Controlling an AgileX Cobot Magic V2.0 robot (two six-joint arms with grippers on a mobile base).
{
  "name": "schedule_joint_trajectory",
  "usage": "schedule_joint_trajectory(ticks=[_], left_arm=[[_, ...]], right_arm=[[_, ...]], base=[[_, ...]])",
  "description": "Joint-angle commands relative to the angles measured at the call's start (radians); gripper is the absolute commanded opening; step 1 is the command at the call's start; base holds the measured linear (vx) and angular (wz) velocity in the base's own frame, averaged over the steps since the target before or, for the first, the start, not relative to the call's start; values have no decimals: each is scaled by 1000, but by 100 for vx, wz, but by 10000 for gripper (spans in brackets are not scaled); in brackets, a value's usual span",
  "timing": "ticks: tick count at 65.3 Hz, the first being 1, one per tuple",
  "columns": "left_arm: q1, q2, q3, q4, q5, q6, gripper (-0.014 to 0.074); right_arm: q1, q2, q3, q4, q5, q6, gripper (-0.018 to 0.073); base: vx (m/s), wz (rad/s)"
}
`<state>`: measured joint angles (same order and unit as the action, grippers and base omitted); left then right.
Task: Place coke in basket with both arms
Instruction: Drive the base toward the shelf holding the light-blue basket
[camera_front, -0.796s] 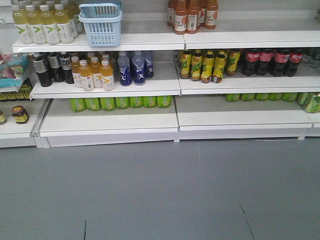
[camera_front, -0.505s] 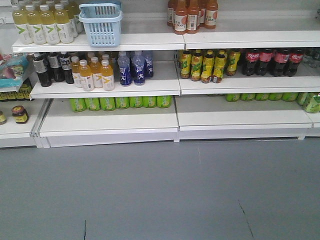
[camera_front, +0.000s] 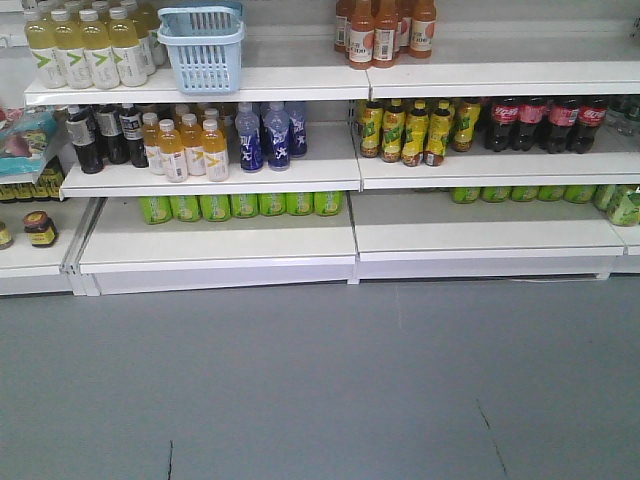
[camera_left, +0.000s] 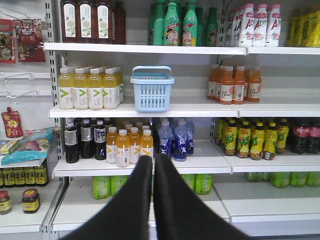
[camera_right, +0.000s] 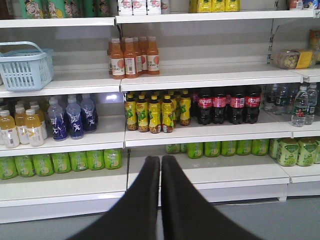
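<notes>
The left gripper (camera_left: 153, 160) is pointing at the shelf unit (camera_front: 215, 245) with its two black jaws pressed together, leaving only a hairline slit and gripping nothing. The right gripper (camera_right: 160, 160) is showing the same condition: jaws closed, nothing between them. Both are hanging apart from the shelf unit, over the grey floor (camera_front: 320, 390).

On the middle shelf (camera_left: 210, 162), white-capped orange drinks (camera_left: 127, 146) and blue bottles (camera_left: 175, 140) are standing directly beyond the left gripper. Dark cola bottles (camera_right: 227, 105) with red labels are standing beyond the right gripper, to its right.

One shelf higher, the basket (camera_left: 152, 95) is sitting upright near the front edge. It is just beside a block of yellow drinks (camera_left: 87, 89) on its left and well apart from the orange bottles (camera_left: 233, 85) on its right.

The coke can be picked out clearly in the front and right wrist views.
</notes>
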<state>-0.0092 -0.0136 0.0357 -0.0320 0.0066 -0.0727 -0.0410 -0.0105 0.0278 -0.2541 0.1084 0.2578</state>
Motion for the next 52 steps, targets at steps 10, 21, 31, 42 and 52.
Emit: schedule_joint_trajectory(ticks=[10,21,31,42,52], left_arm=[[1,-13,-34,0,-72,-5,-6],[1,-13,-34,0,-72,-5,-6],[1,-13,-34,0,-72,-5,-6],[1,-13,-34,0,-72,-5,-6],[1,-13,-34,0,-72,-5,-6]], right_arm=[[-7,-13,8,-4,-68,-5,-5],[-7,-13,8,-4,-68,-5,-5],[-7,-13,8,-4,-68,-5,-5],[-7,-13,8,-4,-67,-5,-5],[-7,-13,8,-4,-67,-5,-5]], base=[[0,0],[1,3],[3,8],[5,8],[7,1]])
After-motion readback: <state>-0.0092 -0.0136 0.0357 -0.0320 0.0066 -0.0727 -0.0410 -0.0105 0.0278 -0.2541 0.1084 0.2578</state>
